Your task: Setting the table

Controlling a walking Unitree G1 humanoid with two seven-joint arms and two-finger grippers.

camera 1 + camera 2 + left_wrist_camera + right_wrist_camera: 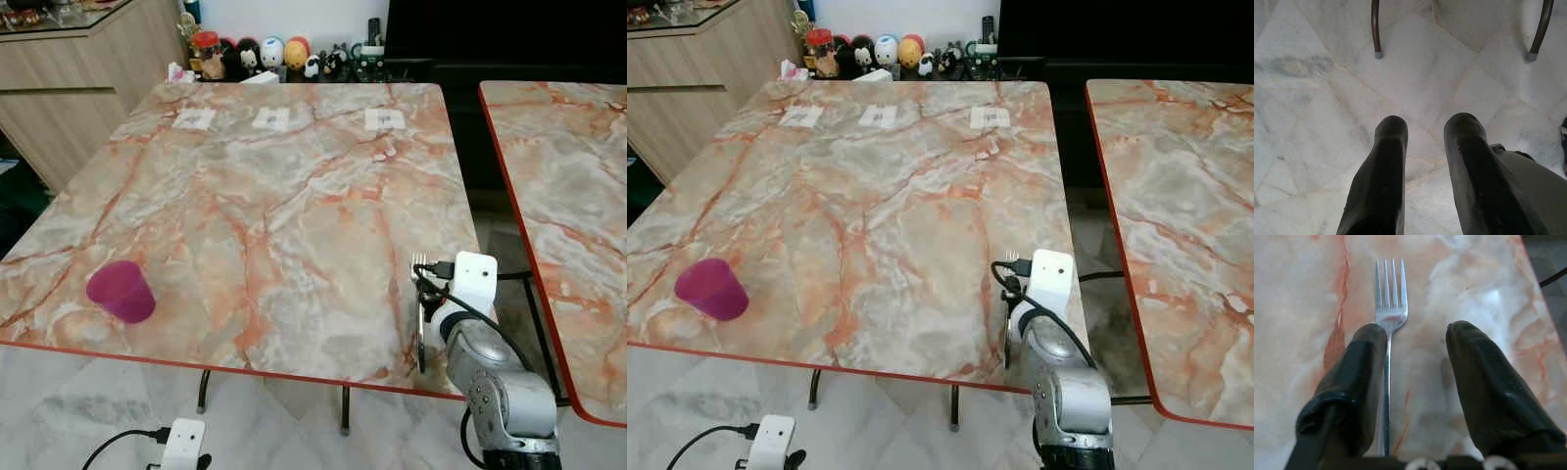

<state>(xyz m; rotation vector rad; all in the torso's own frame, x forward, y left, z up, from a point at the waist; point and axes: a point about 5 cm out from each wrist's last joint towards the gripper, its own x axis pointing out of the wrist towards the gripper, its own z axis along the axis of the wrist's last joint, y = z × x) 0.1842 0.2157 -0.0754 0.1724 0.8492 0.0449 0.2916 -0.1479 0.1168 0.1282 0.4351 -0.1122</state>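
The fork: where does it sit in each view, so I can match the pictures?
Left eye view: the fork lies near the marble table's near right edge, by the right pincer.
Right eye view: same spot, tines just left of the white wrist camera.
Right wrist view: flat on the marble between the open fingers, against one of them.
Left wrist view: floor tiles and table legs, no fork.
Shared landmark: the table's orange-veined marble.

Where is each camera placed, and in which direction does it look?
Left eye view: on the head, looking forward and down at the marble table, pink cup and right arm.
Right eye view: same scene; shares the cup and the fork.
Left wrist view: along the left gripper, jaws apart, at the floor and table legs.
Right wrist view: along the right gripper, jaws open over the fork on the table; shares the fork with the eye views.
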